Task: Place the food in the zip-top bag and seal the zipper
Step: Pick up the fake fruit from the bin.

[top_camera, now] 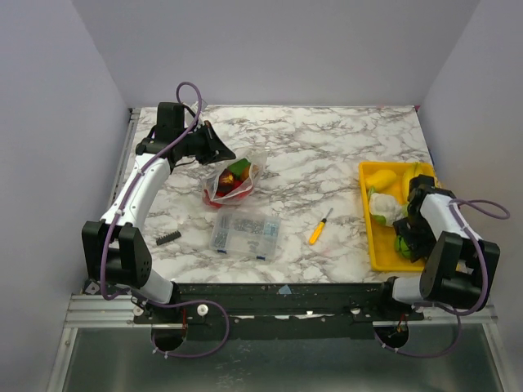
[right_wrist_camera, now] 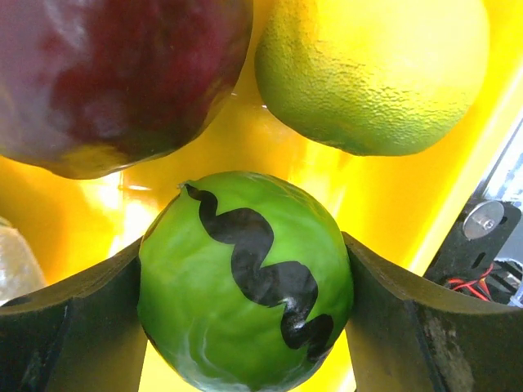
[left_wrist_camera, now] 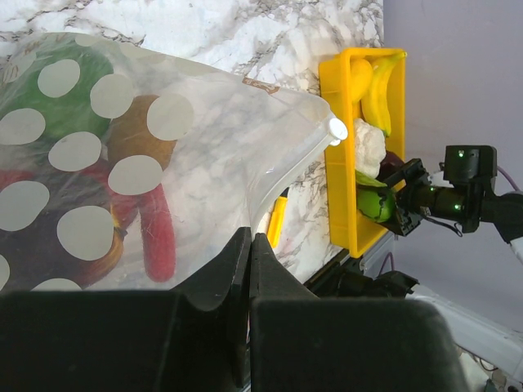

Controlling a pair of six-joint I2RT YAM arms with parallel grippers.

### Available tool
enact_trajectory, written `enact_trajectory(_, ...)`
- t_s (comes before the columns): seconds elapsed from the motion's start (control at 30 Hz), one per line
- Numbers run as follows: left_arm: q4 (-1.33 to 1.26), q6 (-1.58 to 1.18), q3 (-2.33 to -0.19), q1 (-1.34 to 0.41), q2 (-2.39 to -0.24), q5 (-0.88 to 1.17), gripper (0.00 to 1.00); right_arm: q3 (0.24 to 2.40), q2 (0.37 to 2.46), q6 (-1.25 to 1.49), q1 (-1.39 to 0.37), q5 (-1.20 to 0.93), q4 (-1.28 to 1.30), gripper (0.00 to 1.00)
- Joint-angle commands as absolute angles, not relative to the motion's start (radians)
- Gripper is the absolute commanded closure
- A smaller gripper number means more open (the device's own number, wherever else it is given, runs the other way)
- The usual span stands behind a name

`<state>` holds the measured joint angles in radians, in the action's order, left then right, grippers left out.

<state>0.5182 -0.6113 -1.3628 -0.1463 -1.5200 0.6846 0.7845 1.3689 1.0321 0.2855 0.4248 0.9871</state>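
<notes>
While the left jaws pinch the mouth edge of the part-filled zip-top bag on the worktop, the right jaws clamp a green striped fruit in the yellow tray, a pick-up that likely next calls for lifting clear and crossing to the bag.

A lab test cell: a marble-patterned table boxed by plain walls, on an aluminium frame.
</notes>
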Motion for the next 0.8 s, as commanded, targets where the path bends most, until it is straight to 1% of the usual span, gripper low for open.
enact_trajectory(0.0,0.525,-0.598,-1.378,-0.152,-1.502,0.68,1.0,0.857,1.353,1.068,0.291,0.437,1.089,0.88)
enact_trajectory(0.2,0.525,-0.598,-1.378,-0.152,-1.499,0.681,1.0,0.923,1.322,1.091,0.292,0.494,1.189,0.93)
enact_trajectory(0.4,0.525,-0.6,-1.377,-0.153,-1.497,0.683,1.0,0.976,1.252,1.105,0.291,0.476,1.243,0.99)
enact_trajectory(0.63,0.524,-0.601,-1.378,-0.152,-1.495,0.685,1.0,1.036,1.171,1.164,0.289,0.463,1.297,0.99)
enact_trajectory(0.77,0.523,-0.603,-1.377,-0.153,-1.494,0.686,1.0,1.117,1.102,1.178,0.268,0.471,1.284,0.99)
